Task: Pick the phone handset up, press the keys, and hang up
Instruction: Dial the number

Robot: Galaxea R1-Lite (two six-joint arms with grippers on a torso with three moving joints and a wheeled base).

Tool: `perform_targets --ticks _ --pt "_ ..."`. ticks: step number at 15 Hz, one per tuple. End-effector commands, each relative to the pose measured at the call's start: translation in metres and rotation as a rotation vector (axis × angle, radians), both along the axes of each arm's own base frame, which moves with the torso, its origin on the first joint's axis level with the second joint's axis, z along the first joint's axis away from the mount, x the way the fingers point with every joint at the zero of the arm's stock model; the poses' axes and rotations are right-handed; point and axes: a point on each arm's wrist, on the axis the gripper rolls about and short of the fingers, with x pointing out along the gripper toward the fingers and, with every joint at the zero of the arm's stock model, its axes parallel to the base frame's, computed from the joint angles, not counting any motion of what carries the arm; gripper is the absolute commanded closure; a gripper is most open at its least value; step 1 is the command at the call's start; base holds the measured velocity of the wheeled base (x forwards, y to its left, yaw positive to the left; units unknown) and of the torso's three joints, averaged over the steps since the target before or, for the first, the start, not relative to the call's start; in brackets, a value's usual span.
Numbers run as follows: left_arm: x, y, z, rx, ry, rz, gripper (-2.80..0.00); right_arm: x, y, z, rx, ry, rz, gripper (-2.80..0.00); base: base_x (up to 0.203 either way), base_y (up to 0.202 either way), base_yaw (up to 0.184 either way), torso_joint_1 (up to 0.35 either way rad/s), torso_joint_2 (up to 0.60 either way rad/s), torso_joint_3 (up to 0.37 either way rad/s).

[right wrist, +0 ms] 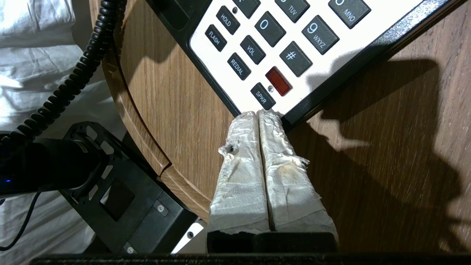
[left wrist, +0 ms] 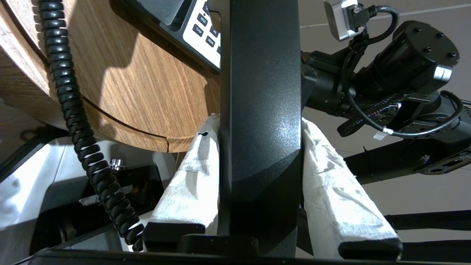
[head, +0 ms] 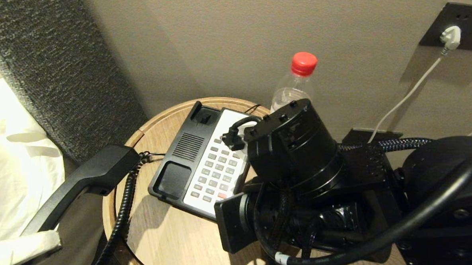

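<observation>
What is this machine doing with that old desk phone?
The robot is partway through a phone call routine. Its left pincer holds the phone handset lifted off the phone base, out past the edge of the round wooden table. Its right pincer, shut, hovers at the near edge of the keys, close to the SPKR button.

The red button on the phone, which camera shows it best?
The right wrist view: the red button is close and unobstructed, just ahead of the shut right gripper. The head view shows it small; the left wrist view doesn't show it.
</observation>
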Motion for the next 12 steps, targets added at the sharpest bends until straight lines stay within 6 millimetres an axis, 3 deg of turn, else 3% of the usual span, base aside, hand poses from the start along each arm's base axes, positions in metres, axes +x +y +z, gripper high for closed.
perform_targets --ticks 1,12 --pt "0.0000 -0.0001 -0.0011 -0.001 0.007 0.000 0.00 0.0017 0.0023 -0.0029 -0.008 0.004 -0.002 0.00 0.000 0.000 0.000 0.000 0.00 0.000" --pt "-0.0002 0.0002 -0.0010 -0.002 0.006 0.000 0.00 0.0096 0.0069 -0.0072 -0.022 -0.002 -0.009 0.00 0.000 0.000 0.000 0.000 0.00 0.000"
